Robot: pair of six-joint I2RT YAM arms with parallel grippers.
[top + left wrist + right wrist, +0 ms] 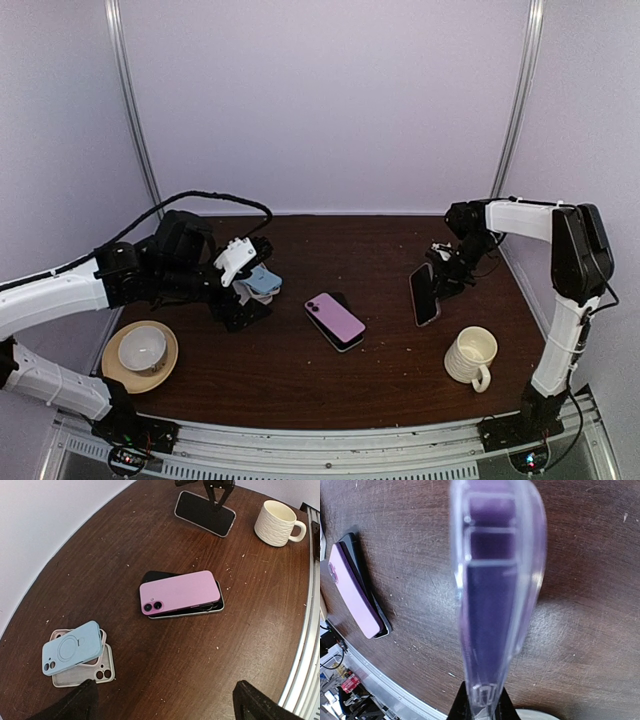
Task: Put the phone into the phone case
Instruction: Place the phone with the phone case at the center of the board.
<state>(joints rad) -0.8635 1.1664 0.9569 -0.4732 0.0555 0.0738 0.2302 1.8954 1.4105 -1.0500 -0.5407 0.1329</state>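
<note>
A pink phone (pixel 336 318) (pixel 180 591) lies camera-side up at the table's middle, resting on a black slab with a silver rim (pixel 200 611). My right gripper (pixel 447 268) (pixel 481 705) is shut on the end of a clear phone case (pixel 424 294) (pixel 205 513) (pixel 495 580). It holds the case tilted on edge, low over the table to the right of the phone. Whether the case touches the wood I cannot tell. My left gripper (pixel 243 305) (pixel 165 707) hangs open and empty to the left of the phone, beside a pile of cases.
The pile holds a blue case (pixel 264 281) (pixel 70 647) on top of beige and grey ones (pixel 102 672). A cream mug (pixel 471 356) (pixel 277 516) stands front right. A white bowl on a tan saucer (pixel 142 348) sits front left.
</note>
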